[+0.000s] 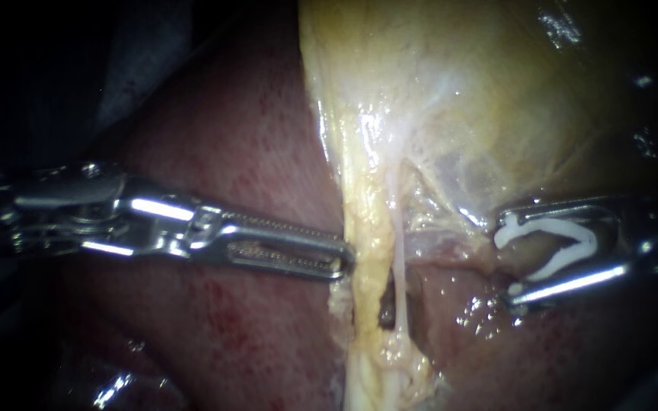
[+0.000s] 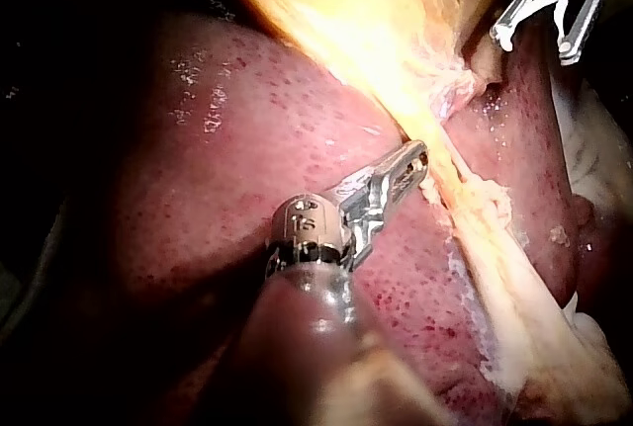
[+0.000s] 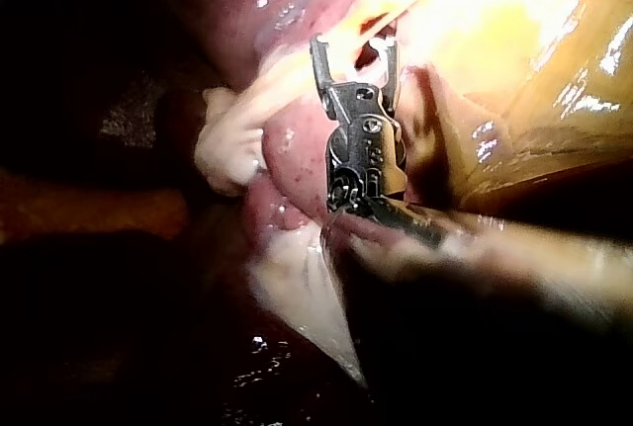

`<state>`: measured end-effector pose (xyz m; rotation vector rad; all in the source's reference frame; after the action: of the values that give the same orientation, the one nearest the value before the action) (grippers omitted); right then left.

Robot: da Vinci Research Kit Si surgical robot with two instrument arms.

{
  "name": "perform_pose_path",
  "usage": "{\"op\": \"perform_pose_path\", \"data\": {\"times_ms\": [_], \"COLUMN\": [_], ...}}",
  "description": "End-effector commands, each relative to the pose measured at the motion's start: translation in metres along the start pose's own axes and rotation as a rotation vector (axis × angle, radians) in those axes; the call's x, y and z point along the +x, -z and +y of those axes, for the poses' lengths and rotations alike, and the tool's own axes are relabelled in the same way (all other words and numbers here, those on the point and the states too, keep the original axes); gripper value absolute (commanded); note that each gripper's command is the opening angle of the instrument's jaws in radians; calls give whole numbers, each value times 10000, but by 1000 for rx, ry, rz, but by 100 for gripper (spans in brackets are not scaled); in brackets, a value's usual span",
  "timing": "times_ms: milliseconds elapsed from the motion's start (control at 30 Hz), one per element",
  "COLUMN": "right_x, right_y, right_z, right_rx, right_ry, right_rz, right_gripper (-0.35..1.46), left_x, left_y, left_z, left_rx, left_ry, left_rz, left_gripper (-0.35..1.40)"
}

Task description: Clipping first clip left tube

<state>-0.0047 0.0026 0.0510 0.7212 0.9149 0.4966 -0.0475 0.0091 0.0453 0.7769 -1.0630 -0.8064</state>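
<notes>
Two tubes are running down from the glossy yellow gallbladder [image 1: 481,91] across the dark red liver [image 1: 253,152]. We are holding our left instrument [image 1: 343,262] with its claw closed and empty, its tip touching the thick yellowish left tube [image 1: 361,243]. Our right instrument [image 1: 506,260] is carrying a white plastic clip [image 1: 584,237], spread open, with both halves of its claw touching it. That clip is sitting near the thin pale tube [image 1: 399,251], apart from the left tube and around neither.
</notes>
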Motion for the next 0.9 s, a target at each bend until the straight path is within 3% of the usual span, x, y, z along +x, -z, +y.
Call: {"op": "perform_pose_path", "data": {"times_ms": [33, 200, 567, 900], "right_x": [0, 0, 0, -23], "right_y": [0, -1, -14, -69], "right_z": [0, 0, -4, -15], "right_rx": [0, -1, -2, 39], "right_ry": [0, 0, 1, 11], "right_rz": [0, 0, -1, -31], "right_gripper": [59, 59, 59, 59], "left_x": [0, -3, -7, -15], "left_y": [0, 6, 43, 67], "left_z": [0, -3, -16, -33], "left_rx": [0, 5, 13, 6], "left_ry": [0, 2, 7, 15], "left_rz": [0, 1, -1, -13], "left_gripper": [-35, -35, -35, -35]}}
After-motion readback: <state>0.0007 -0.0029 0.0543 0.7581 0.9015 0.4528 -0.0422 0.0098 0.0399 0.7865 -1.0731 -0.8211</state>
